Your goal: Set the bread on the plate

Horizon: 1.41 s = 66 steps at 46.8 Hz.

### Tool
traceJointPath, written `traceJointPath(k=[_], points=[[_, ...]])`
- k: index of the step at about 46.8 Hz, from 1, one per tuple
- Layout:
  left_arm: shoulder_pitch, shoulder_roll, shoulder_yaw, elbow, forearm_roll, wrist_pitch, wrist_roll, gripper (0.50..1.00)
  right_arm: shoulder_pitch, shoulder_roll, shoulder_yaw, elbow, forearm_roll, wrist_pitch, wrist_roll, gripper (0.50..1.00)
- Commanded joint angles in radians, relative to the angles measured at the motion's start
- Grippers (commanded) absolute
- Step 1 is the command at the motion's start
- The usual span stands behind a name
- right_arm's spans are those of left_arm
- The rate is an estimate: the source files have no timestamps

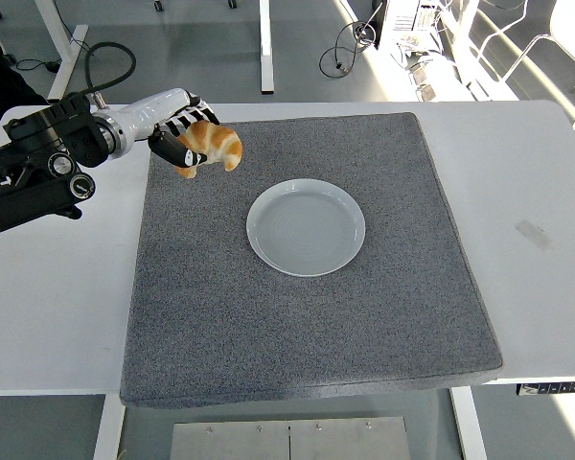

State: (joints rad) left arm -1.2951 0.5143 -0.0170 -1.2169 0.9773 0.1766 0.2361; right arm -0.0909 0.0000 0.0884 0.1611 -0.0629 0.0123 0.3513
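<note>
Golden-brown, the crescent-shaped bread (214, 147) sits clamped in my left hand (184, 139), over the far left corner of the grey felt mat (307, 316) on the white surface (48, 307). I see the round pale-grey plate (306, 227) empty at the mat's middle, well apart from it.

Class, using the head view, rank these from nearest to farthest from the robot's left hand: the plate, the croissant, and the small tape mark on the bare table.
1. Croissant: gripped in the left hand, over the mat's far-left corner.
2. Plate: mid-mat, to the hand's right and nearer the camera.
3. Tape mark: bare table, far right.
</note>
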Motion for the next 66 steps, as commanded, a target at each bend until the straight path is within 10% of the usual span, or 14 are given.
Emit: traceJointPath(k=[1, 45, 66], points=[[-0.013, -0.004, -0.001, -0.004, -0.002, 0.000, 0.002, 0.608, 0.000, 0.000, -0.001, 0.000, 0.000, 0.000, 0.000, 1.000], [-0.001, -0.303, 0.100, 0.103, 0.098, 0.006, 0.005, 0.613, 0.000, 0.000, -0.001, 0.000, 0.000, 0.000, 0.000, 1.000], [0.034, -0.327, 0.104, 0.131, 0.106, 0.006, 0.005, 0.613, 0.000, 0.000, 0.001, 0.000, 0.000, 0.000, 0.000, 1.000]])
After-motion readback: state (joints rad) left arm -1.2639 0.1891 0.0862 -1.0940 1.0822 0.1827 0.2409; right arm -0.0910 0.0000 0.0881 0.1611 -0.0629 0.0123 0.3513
